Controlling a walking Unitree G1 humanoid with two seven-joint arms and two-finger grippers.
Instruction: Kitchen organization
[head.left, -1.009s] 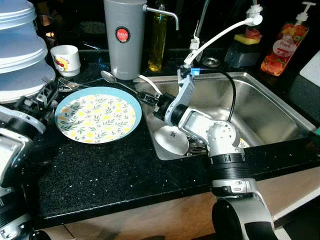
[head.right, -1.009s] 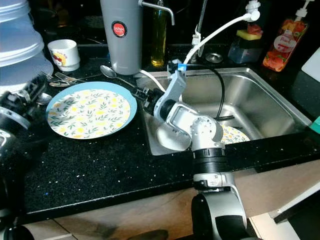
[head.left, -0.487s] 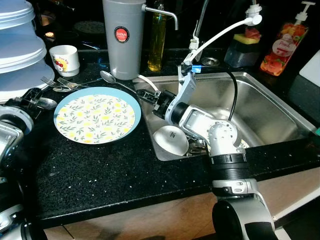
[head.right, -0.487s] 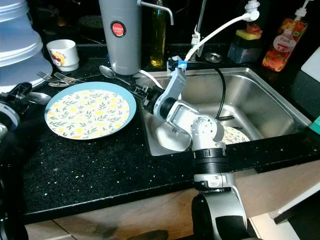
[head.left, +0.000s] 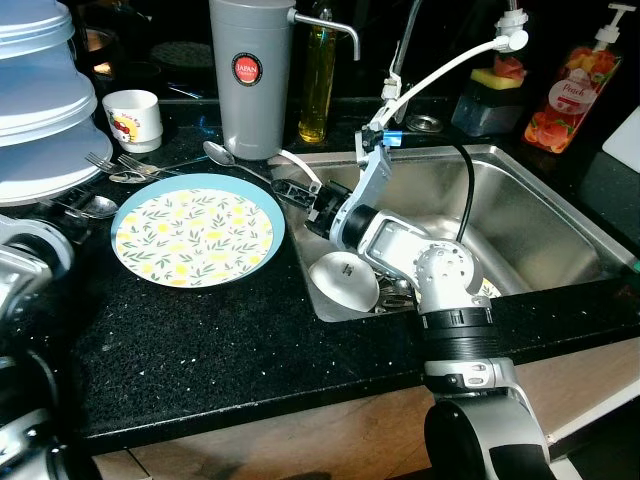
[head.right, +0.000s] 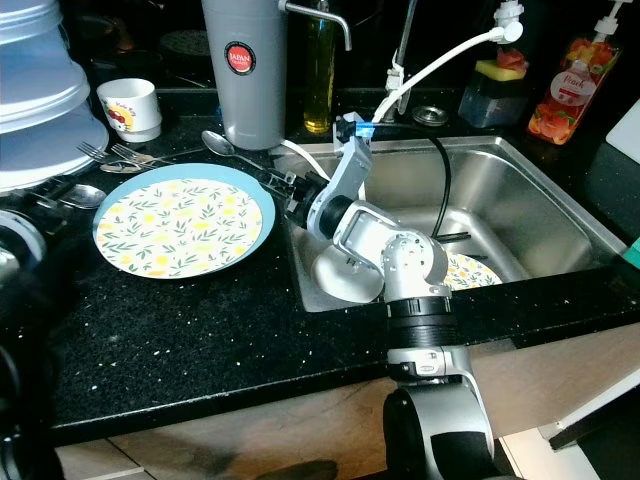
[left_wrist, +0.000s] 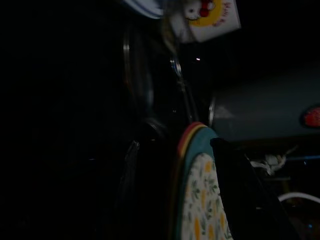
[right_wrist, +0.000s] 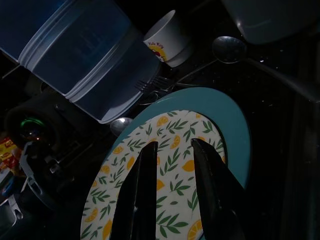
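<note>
- A home kitchen, by the speckled black countertop with a steel sink set in it.
- Bent tap hose, soap bottle, sponge behind the basin.
- Patterned plate, cup, spoons and forks, stacked tubs, grey water dispenser alongside.

Left pincer too dark, sink plate mostly hidden
</note>
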